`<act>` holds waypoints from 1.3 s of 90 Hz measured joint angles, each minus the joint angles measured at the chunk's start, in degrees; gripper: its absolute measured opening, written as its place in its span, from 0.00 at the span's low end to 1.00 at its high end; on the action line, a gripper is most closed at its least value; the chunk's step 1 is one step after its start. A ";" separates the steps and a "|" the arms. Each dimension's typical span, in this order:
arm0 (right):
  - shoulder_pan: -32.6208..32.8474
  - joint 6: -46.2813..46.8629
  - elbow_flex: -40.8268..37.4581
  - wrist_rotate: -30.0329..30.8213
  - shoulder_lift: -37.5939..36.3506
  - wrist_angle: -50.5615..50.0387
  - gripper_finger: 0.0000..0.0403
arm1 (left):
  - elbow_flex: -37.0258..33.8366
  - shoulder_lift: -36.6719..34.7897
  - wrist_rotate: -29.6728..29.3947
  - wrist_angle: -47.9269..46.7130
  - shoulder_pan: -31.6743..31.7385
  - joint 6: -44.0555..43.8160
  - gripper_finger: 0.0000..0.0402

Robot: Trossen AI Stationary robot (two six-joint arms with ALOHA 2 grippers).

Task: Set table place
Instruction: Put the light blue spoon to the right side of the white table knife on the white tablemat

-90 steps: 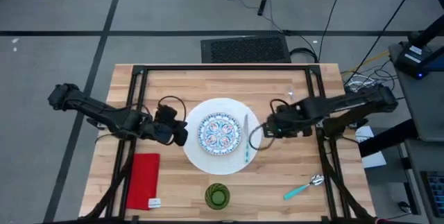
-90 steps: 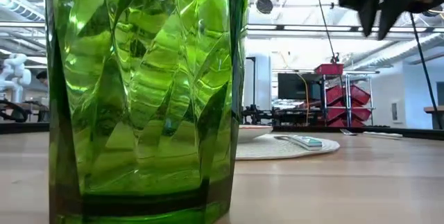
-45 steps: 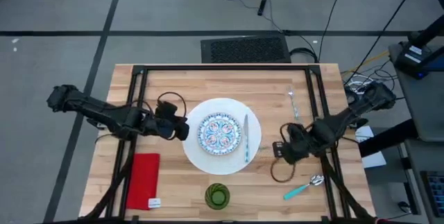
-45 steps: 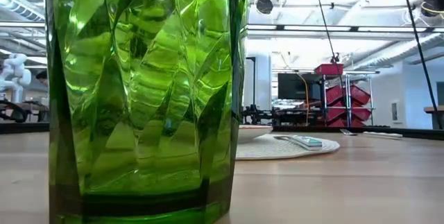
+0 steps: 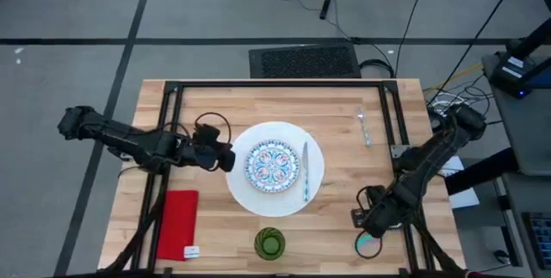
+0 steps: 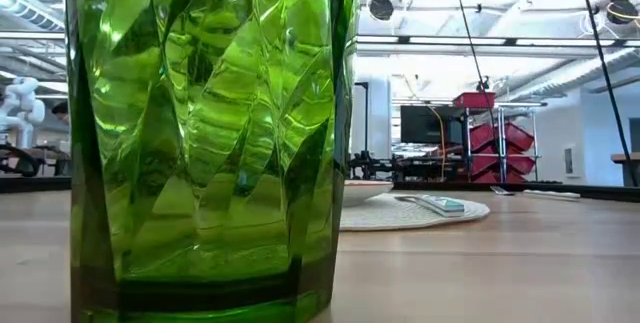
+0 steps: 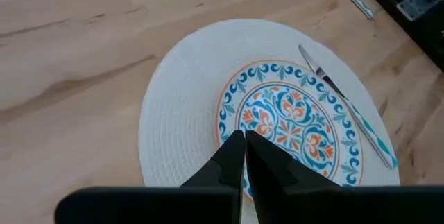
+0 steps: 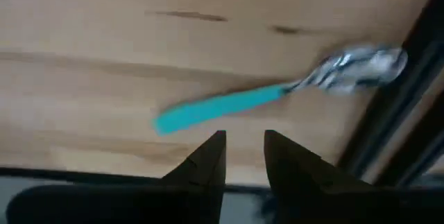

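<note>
Right tool [image 8: 244, 156] (fingers slightly apart) hovers just above the teal-handled spoon [image 8: 277, 93], not touching it

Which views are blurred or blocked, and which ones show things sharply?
Right wrist view: motion blur smears the teal-handled spoon beyond the right hand. Low view: the green glass cup fills the near left, hiding much of the table. Left wrist view: the patterned plate is sharp.
</note>
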 joint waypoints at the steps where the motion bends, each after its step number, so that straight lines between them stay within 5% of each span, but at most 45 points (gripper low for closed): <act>1: 0.20 -1.79 -0.06 0.00 0.01 0.02 0.21 | 0.00 0.00 0.06 0.00 0.00 0.00 0.00; 29: 3.58 -60.23 -0.11 0.13 0.26 4.39 0.21 | 0.00 0.00 0.29 0.09 0.00 -0.37 0.00; 38: 4.99 -72.12 -0.46 0.13 0.26 3.99 0.21 | 0.00 0.00 0.31 0.20 0.00 -0.50 0.00; 86: 7.33 -81.02 -7.50 2.77 5.93 11.44 0.21 | 0.00 0.00 0.47 1.50 0.00 -2.04 0.00; 117: 7.33 -77.17 -7.50 1.59 8.35 10.69 0.26 | 0.00 0.00 0.49 1.60 0.00 -2.05 0.00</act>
